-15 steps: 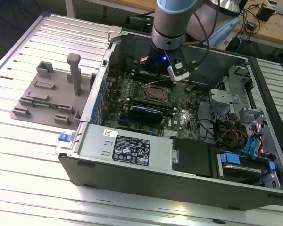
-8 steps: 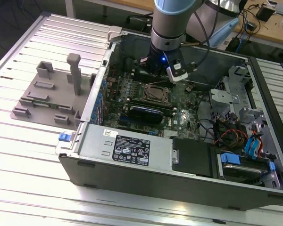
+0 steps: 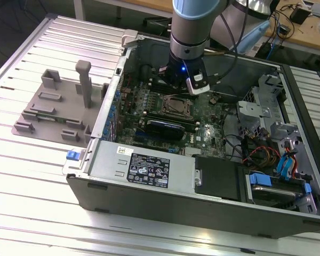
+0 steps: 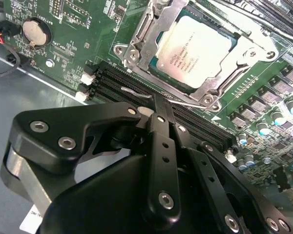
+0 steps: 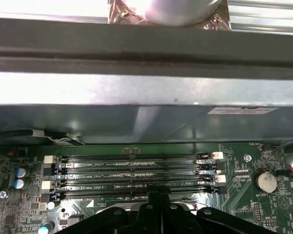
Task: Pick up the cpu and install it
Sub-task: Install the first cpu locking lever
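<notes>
The cpu (image 4: 193,48), a silver square chip, lies flat inside the metal-framed socket (image 4: 136,46) on the green motherboard; in the exterior view the cpu (image 3: 173,105) sits mid-board inside the open computer case. My gripper (image 4: 158,100) hangs just beside the socket's near edge, over the black memory slots (image 4: 112,80). Its black fingers are pressed together with nothing between them. A thin wire lever end (image 4: 136,91) lies right by the fingertips. In the first wrist view the gripper (image 5: 161,195) points at the memory slots (image 5: 132,170).
The case wall (image 5: 136,87) rises close behind the memory slots. A coin battery (image 4: 36,31) and loose cables (image 3: 256,154) lie on either side of the board. A grey fixture tray (image 3: 58,106) stands on the ribbed table at the exterior view's left.
</notes>
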Tool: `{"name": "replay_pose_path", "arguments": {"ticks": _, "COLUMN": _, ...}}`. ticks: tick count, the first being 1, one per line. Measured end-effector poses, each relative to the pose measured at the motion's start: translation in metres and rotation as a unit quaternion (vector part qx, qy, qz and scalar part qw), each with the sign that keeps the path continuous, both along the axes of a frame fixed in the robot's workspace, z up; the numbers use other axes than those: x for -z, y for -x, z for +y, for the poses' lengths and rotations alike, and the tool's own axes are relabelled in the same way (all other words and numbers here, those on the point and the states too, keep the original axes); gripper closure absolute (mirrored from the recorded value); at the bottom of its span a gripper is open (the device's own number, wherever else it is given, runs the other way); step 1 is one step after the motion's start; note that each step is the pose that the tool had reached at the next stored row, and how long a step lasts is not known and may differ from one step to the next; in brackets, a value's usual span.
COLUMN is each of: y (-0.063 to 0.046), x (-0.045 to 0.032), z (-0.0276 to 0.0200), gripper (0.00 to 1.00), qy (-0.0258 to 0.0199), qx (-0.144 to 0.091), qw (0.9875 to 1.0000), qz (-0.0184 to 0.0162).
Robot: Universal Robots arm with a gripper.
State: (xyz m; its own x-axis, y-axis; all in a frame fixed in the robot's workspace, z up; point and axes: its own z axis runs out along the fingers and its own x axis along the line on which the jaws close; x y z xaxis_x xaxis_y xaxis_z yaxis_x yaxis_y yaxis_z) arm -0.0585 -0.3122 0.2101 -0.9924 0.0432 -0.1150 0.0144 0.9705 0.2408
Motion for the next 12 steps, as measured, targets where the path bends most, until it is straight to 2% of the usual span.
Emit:
{"name": "replay_pose_path", "arguments": {"ticks": 5, "y": -0.0002, "x": 0.0008, "z": 0.0032, "gripper": 0.89, "qy": 0.0018, "qx": 0.004, "qw": 1.0000, "qz": -0.0001}}
{"name": "replay_pose_path", "arguments": {"ticks": 7, "y": -0.0002, "x": 0.0011, "z": 0.0046, "gripper": 0.89, "qy": 0.0040, "qx": 0.006, "qw": 1.0000, "qz": -0.0001}}
{"name": "replay_pose_path", "arguments": {"ticks": 9, "y": -0.0003, "x": 0.0024, "z": 0.0059, "gripper": 0.89, "qy": 0.0098, "qx": 0.008, "qw": 0.9999, "qz": -0.0002}}
{"name": "replay_pose_path", "arguments": {"ticks": 12, "y": -0.0003, "x": 0.0040, "z": 0.0059, "gripper": 0.89, "qy": 0.0128, "qx": 0.009, "qw": 0.9999, "qz": -0.0002}}
